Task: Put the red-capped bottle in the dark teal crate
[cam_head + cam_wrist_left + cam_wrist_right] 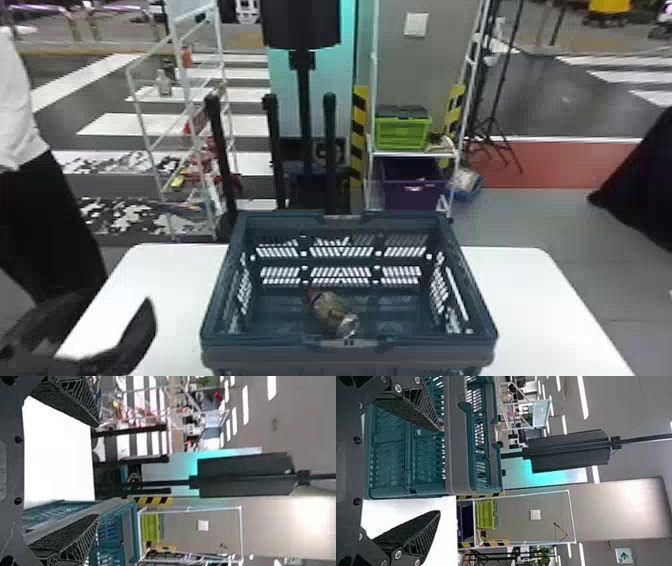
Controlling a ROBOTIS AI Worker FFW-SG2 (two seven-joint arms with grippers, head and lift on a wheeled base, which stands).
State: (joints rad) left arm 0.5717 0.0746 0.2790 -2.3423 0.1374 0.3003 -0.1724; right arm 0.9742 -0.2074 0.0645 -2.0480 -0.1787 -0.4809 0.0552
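A white, round-cornered surface (525,295) carries the dark teal plastic crate (260,356); behind stands a white-framed rack (415,154). Left end effector (124,296) and right end effector (440,470): fingers apart.

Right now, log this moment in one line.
red-capped bottle: lying in dark teal crate | left gripper: open, empty | right gripper: open, empty

I've got the crate (425,354) on the bench (525,300) in front of me, bottle (330,312) lying in it, nr my side. Behind bench: rack (189,100) back L, shelves (415,154) back R w/ box (402,132) above bin (415,196).
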